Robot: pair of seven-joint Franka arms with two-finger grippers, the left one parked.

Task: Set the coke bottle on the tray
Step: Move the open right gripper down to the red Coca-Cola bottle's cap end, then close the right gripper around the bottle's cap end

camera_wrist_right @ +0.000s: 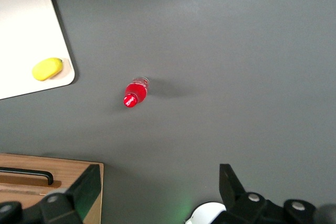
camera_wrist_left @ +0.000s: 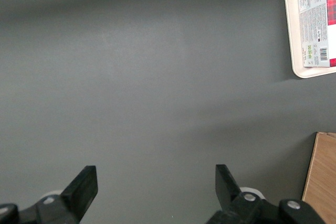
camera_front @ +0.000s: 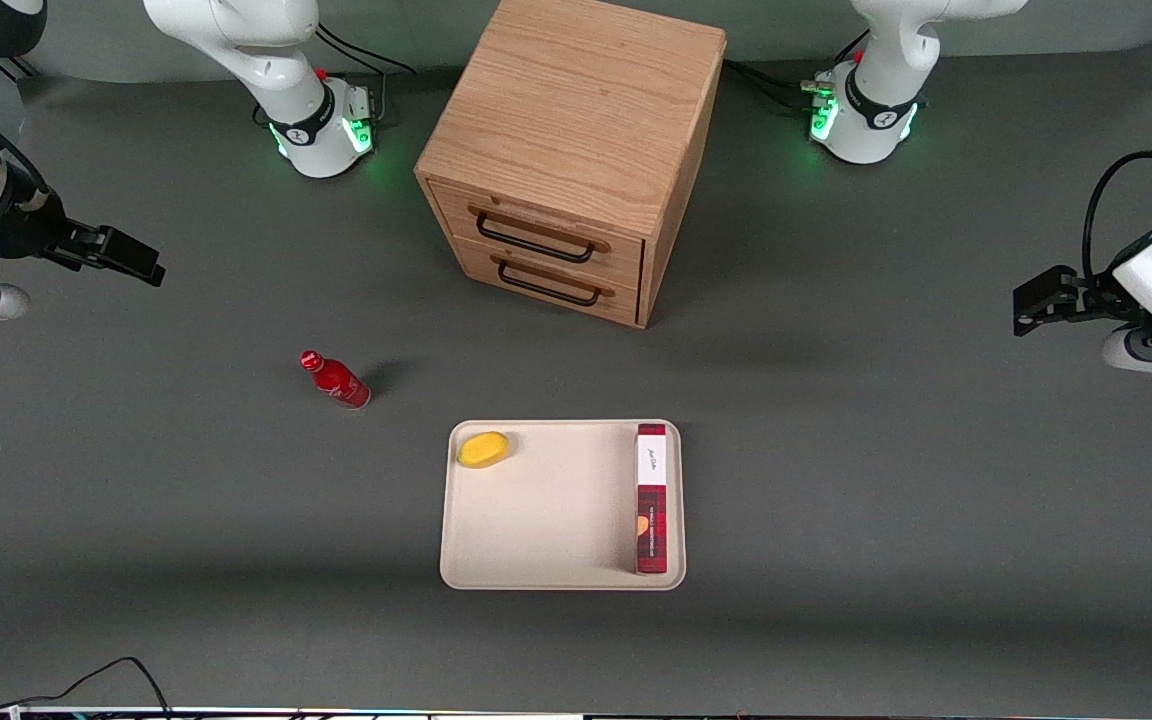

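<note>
The coke bottle (camera_front: 336,380) is small, all red with a red cap. It stands upright on the grey table, apart from the tray and toward the working arm's end. It also shows in the right wrist view (camera_wrist_right: 135,93). The cream-beige tray (camera_front: 546,520) lies nearer the front camera than the cabinet, and one of its corners shows in the right wrist view (camera_wrist_right: 26,35). My right gripper (camera_front: 141,262) is open and empty. It hangs above the table, well apart from the bottle and farther toward the working arm's end. Its fingers frame bare table in the wrist view (camera_wrist_right: 159,171).
A yellow fruit (camera_front: 484,449) and a long red plaid box (camera_front: 651,498) lie on the tray at opposite ends. A wooden two-drawer cabinet (camera_front: 566,150) stands farther from the front camera than the tray. A black cable (camera_front: 106,675) lies at the table's front edge.
</note>
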